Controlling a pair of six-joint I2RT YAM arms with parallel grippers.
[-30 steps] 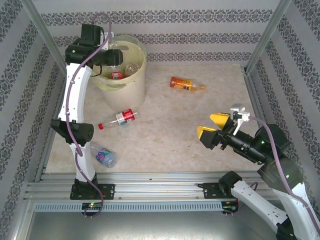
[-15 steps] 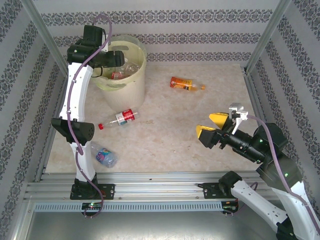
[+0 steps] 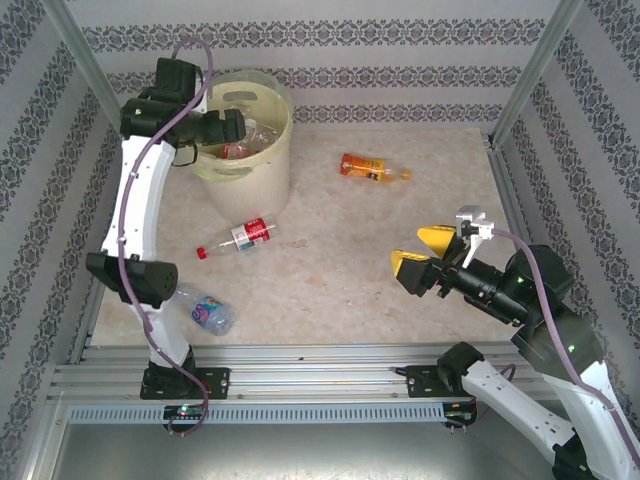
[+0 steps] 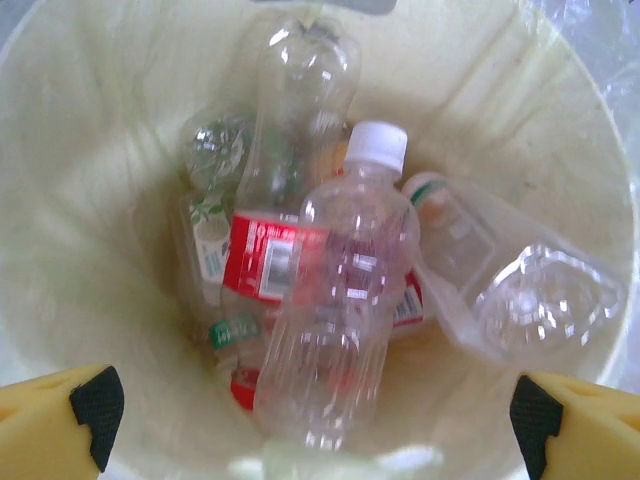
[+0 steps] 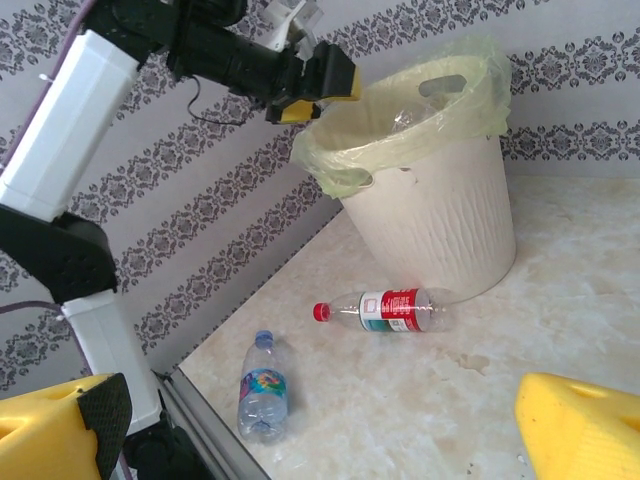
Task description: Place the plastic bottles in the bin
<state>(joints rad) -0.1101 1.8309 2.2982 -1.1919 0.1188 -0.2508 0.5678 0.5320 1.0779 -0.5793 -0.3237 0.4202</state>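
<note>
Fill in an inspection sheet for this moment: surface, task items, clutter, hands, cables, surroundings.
Surface: pale marbled table, no spills seen.
Job's things: lined bin at the far left, holding several bottles. Three lie on the table: red-label bottle, orange bottle, blue-label bottle near the left arm's base.
Clutter: nothing seen.
Hands: left hand open and empty over the bin; right hand open and empty above the table's right side.
Cables: left cable and right cable, both purple, run along their arms; no snag seen.
Surroundings: patterned walls, metal frame posts.
</note>
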